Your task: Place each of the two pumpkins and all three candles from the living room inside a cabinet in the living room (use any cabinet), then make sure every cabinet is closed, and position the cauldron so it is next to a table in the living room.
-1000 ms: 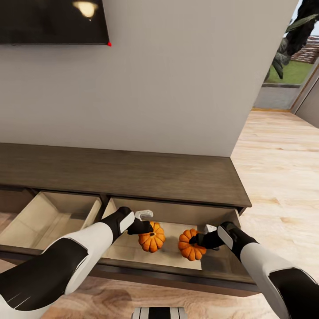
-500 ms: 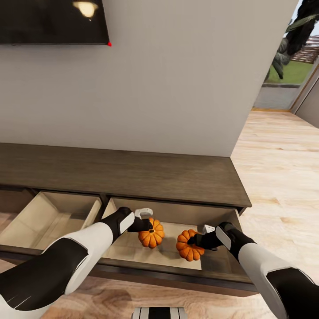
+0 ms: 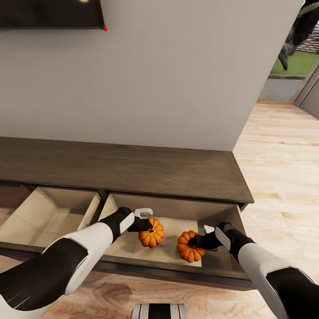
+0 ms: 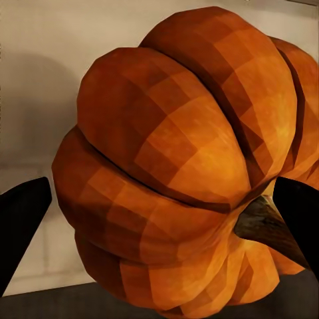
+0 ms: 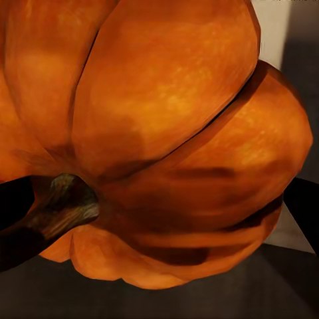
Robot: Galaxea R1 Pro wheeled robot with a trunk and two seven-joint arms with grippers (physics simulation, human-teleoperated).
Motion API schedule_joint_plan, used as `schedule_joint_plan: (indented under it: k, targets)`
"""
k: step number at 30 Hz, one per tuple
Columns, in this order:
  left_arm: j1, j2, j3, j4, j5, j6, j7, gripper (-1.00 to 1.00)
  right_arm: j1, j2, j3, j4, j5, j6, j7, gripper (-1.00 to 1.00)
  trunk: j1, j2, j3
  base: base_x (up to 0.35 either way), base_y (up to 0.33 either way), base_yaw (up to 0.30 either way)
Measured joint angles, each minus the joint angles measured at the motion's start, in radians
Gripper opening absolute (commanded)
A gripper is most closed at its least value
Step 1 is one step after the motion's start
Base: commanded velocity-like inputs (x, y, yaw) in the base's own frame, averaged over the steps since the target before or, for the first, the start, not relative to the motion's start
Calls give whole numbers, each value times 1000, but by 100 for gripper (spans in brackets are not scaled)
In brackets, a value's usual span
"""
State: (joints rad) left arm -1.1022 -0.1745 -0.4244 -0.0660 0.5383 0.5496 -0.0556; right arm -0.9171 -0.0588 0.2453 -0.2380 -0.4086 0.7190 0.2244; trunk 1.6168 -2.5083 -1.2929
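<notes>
Two orange ribbed pumpkins hang inside the right-hand open drawer of the long dark-brown cabinet. My left gripper is shut on the left pumpkin. In the left wrist view that pumpkin sits tilted between the black fingers, stem to one side. My right gripper is shut on the right pumpkin. The right wrist view has that pumpkin close up between its fingers. Both pumpkins are just above the pale drawer floor, close to the front panel.
A second drawer stands open to the left, pale inside with nothing in it. A dark wall screen hangs above the cabinet. Light wood floor runs off to the right toward a glass door.
The head camera has tilted down a little, shifting the whole scene up. The right pumpkin has sunk slightly lower and leftward in the drawer. Both grippers keep their hold.
</notes>
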Motion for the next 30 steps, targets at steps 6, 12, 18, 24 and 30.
schedule_joint_plan:
  k: [6, 12, 18, 24, 30]
  targets:
    - [0, 0, -2, 0, 1, 0, 0, -100, 0, 1, 1, 0, 1, 0, 0, -100, 0, 0, 0, 0, 0, 0]
    - [0, 0, -2, 0, 1, 0, 0, -100, 0, 10, 1, 0, 0, -3, 0, -100, 0, 0, 0, 90, 0, 0]
    - [0, 0, -2, 0, 1, 0, 0, -100, 0, 11, 2, 16, 5, -104, 2, -100, 0, 0, 0, 33, 0, 0]
    - [0, 0, -1, 0, 1, 1, 0, -100, 0, 11, 0, 39, 7, -158, 4, -100, 0, 0, 0, 1, 0, 0]
    - [0, 0, -1, 0, 0, 1, 0, -100, 0, 11, 0, 41, 7, -175, 4, -100, 0, 0, 0, 0, 0, 0]
